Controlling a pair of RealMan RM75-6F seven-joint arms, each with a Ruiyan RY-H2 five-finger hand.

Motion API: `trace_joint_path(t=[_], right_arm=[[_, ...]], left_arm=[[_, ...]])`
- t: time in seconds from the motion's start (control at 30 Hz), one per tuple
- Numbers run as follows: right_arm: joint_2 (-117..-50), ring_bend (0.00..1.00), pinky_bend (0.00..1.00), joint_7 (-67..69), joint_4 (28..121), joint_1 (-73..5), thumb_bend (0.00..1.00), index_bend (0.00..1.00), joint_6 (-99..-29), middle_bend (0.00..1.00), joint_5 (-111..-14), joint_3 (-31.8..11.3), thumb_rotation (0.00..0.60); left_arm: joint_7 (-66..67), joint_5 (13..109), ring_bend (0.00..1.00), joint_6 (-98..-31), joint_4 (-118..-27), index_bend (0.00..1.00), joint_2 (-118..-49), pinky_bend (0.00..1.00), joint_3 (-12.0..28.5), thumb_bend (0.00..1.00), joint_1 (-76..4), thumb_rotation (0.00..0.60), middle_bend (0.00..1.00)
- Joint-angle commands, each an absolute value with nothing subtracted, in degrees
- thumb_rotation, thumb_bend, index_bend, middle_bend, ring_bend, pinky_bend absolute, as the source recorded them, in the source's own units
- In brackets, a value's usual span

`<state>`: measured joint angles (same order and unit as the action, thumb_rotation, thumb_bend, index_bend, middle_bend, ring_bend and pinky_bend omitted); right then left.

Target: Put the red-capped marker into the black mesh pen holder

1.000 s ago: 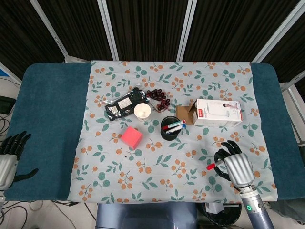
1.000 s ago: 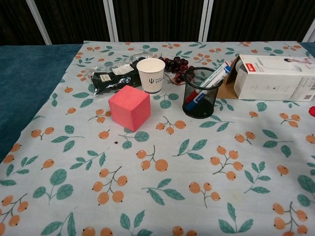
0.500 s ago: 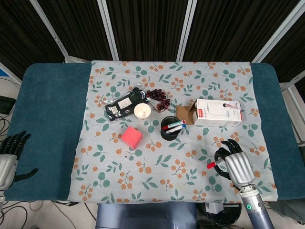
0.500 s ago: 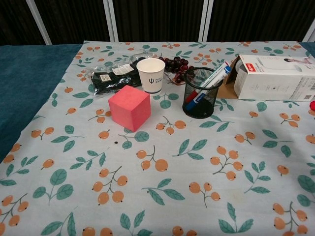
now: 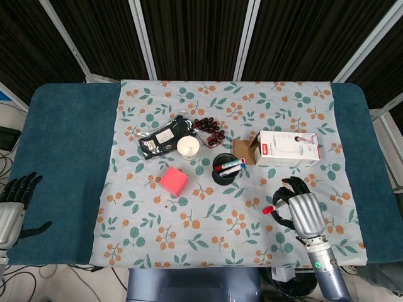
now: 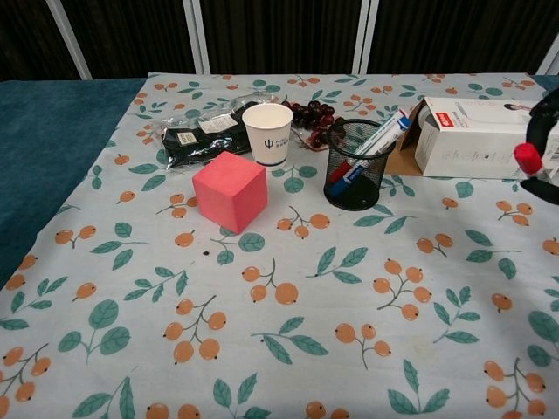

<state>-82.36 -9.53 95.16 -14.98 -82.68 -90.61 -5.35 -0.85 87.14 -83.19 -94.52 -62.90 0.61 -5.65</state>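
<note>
My right hand (image 5: 302, 211) hangs over the front right of the cloth, gripping the red-capped marker (image 5: 269, 209), whose red cap sticks out to the left of the fingers. In the chest view the cap (image 6: 527, 157) and part of my right hand (image 6: 547, 144) show at the right edge. The black mesh pen holder (image 5: 225, 171) (image 6: 358, 163) stands mid-table with two pens in it, to the upper left of that hand. My left hand (image 5: 12, 204) hangs at the near left edge over the blue table, fingers spread, holding nothing.
A white box (image 5: 288, 148) lies right of the holder. A paper cup (image 5: 188, 147), a dark packet (image 5: 162, 138), dark beads (image 5: 210, 127) and a pink cube (image 5: 174, 180) sit to the holder's left. The floral cloth (image 5: 189, 239) covers the middle.
My right hand has moved left and slightly away from me with the marker, and the red cap has come further into the chest view. The left hand is still.
</note>
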Motion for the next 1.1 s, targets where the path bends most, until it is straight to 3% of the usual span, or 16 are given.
trace_joint_path(t=[0.03, 0.37, 0.77, 1.1], right_arm=[[-83.77, 0.26, 0.21, -11.37, 101.11, -17.35, 0.42, 0.72, -79.90, 0.54, -86.07, -9.21, 0.600], [-92.02, 0.26, 0.21, -16.69, 107.38, -23.02, 0.42, 0.72, -76.26, 0.54, -71.55, -17.94, 0.600], [-100.64, 0.26, 0.21, -20.97, 102.56, -28.94, 0.42, 0.72, -76.94, 0.54, -65.46, -23.14, 0.600], [-104.66, 0.26, 0.21, -23.02, 96.21, -33.17, 0.42, 0.72, -76.05, 0.54, -63.48, -24.67, 0.600]], left_arm=[[-1.18, 87.25, 0.00, -83.10, -94.49, 0.00, -62.78, 0.00, 0.57, 0.03, -5.71, 0.600, 0.00], [-3.23, 87.77, 0.00, -82.96, -94.46, 0.00, -62.23, 0.00, 0.46, 0.03, -5.90, 0.600, 0.00], [-4.48, 87.59, 0.00, -82.29, -94.61, 0.00, -61.80, 0.00, 0.43, 0.03, -6.20, 0.600, 0.00], [-4.55, 87.38, 0.00, -82.10, -94.68, 0.00, -61.61, 0.00, 0.50, 0.03, -6.33, 0.600, 0.00]])
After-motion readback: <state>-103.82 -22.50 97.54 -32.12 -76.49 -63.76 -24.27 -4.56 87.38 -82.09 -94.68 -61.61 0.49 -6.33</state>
